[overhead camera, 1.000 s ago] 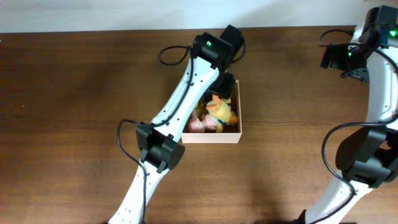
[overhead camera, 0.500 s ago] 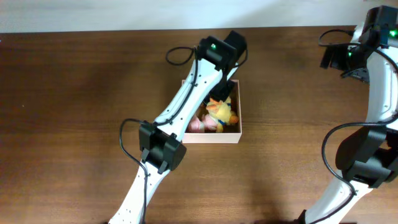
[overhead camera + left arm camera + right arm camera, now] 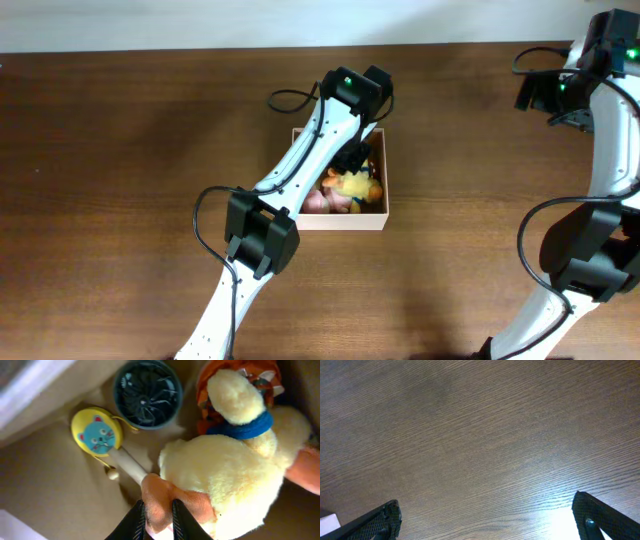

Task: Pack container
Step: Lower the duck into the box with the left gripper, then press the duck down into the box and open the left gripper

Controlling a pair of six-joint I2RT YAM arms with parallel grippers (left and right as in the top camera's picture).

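The container (image 3: 340, 221), a square box with white walls and a tan floor (image 3: 50, 485), sits mid-table. Inside lies a yellow plush duck (image 3: 225, 470) with a blue neckband and orange parts; it also shows in the overhead view as the plush duck (image 3: 355, 183). My left gripper (image 3: 157, 522) reaches down into the box and is shut on an orange limb of the duck, pinched between both fingers. My right gripper (image 3: 487, 525) hangs wide open over bare wood at the far right, nothing between its fingers.
Also in the box are a dark round ribbed object (image 3: 147, 392), a yellow rattle with a blue cat face (image 3: 96, 435), an orange toy (image 3: 235, 375) behind the duck and something pink (image 3: 318, 201). The left arm (image 3: 300, 160) crosses the box's left side.
The left gripper has closed from open onto the duck's orange limb, and the left arm has shifted slightly toward the box's middle. The right arm has not moved.
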